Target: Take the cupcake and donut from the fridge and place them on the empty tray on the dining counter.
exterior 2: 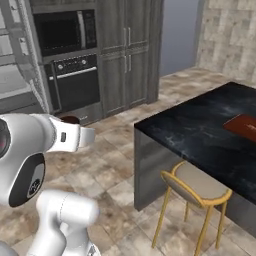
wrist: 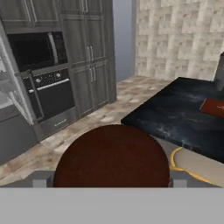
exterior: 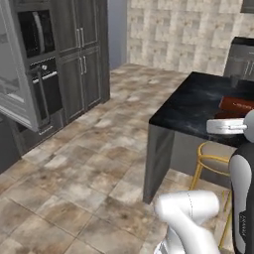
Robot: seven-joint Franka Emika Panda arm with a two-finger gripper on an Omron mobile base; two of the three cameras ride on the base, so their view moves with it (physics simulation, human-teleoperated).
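A dark brown cupcake (wrist: 111, 155) sits between my fingertips, and my gripper (wrist: 111, 181) is shut on it in mid-air above the floor. In the right base view the cupcake (exterior 2: 70, 119) peeks out just past my white hand. The fridge (exterior: 17, 79) stands open at the far left, its light grey inside (exterior 2: 10, 75) showing shelves. The dining counter (exterior: 198, 104) with its black marble top (exterior 2: 200, 130) lies ahead to the right (wrist: 175, 113). The donut and the tray are out of view.
A reddish-brown board (exterior: 238, 104) lies on the marble top (exterior 2: 245, 125). A yellow-framed stool (exterior 2: 197, 187) stands against the counter's near side (exterior: 213, 158). Dark cabinets with a built-in oven (exterior 2: 75, 85) line the left wall. Tiled floor stretches between them.
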